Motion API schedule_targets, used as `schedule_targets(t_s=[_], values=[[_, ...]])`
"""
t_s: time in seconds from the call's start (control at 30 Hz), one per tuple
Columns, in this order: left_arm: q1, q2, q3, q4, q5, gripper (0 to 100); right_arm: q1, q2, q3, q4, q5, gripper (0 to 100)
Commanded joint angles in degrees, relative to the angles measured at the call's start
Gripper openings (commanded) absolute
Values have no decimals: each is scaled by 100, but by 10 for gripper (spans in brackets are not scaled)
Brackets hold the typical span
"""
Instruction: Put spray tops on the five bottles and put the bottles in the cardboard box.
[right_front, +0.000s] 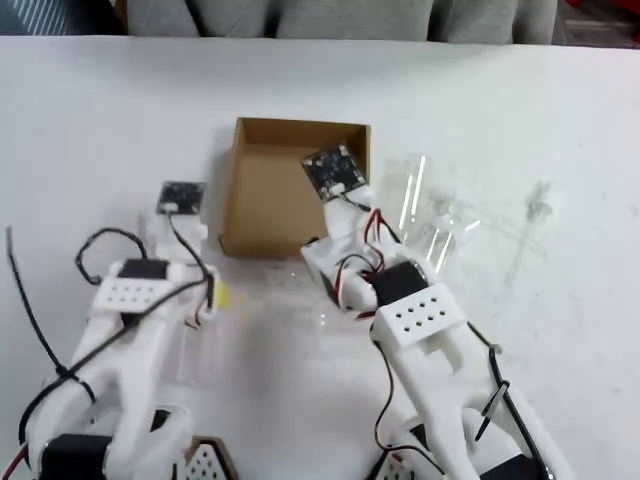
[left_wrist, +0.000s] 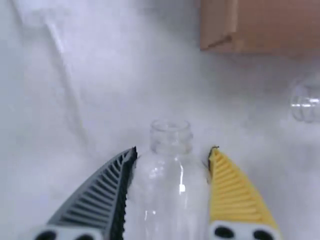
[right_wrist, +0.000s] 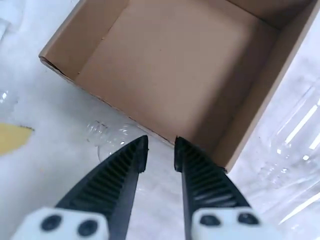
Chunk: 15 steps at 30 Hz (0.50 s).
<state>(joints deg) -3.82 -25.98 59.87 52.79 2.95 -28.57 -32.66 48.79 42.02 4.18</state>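
A clear uncapped bottle (left_wrist: 171, 135) sits between the grey and yellow fingers of my left gripper (left_wrist: 172, 152), which is shut on its body below the threaded neck. This gripper is on the table, to the left of the cardboard box (right_front: 290, 190). My right gripper (right_wrist: 160, 152) hovers over the box's near wall (right_wrist: 150, 130), its black fingers open by a narrow gap with nothing seen between them. A second clear bottle (right_wrist: 107, 136) lies on the table just outside that wall. The box (right_wrist: 170, 65) is empty inside.
More clear bottles (right_front: 430, 215) lie in a loose group to the right of the box, beside my right arm (right_front: 400, 290). A thin clear tube (left_wrist: 60, 40) lies on the white table ahead of the left gripper. Chairs line the table's far edge.
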Motion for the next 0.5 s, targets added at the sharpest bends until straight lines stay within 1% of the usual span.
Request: schedule_targets(t_s=[0.0,0.1,0.2,0.27,0.33,0.47], values=[[-286,708,-782,-79,-44,34,-13,-4,-105,-92,53,66],[-303,1473,-1310,26,-167,35,-13,-31,-105,-84,62,66],[-312,1921,-1987,677,-422,37,-13,-31,-105,-75,62,66],[-330,2070,-2312,1002,-545,62,-13,-13,-105,-84,70,66],[-330,2193,-2426,1143,-545,128,-13,-13,-105,-92,70,66],[-330,2246,-2400,1187,-484,316,-13,4,-105,-92,70,66]])
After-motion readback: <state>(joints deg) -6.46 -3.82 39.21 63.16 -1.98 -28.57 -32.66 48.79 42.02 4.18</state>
